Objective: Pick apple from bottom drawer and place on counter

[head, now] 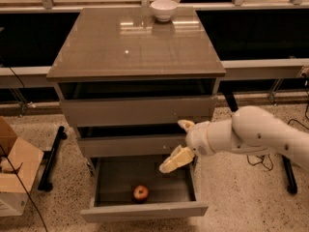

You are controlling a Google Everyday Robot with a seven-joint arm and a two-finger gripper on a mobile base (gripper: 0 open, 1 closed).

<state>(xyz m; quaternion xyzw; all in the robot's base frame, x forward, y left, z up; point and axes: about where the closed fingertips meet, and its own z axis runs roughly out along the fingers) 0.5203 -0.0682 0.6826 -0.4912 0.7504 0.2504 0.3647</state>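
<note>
The small red apple lies in the bottom drawer, which is pulled out, near the middle of its front. My gripper reaches in from the right on a white arm. It hangs in front of the middle drawer, above the open drawer's right half and up and to the right of the apple. Its two cream fingers stand apart, open and empty. The glossy brown counter tops the cabinet.
A white bowl stands at the counter's back edge. A cardboard box sits on the floor at the left, beside a black stand leg. A pale ledge with metal posts runs behind the cabinet.
</note>
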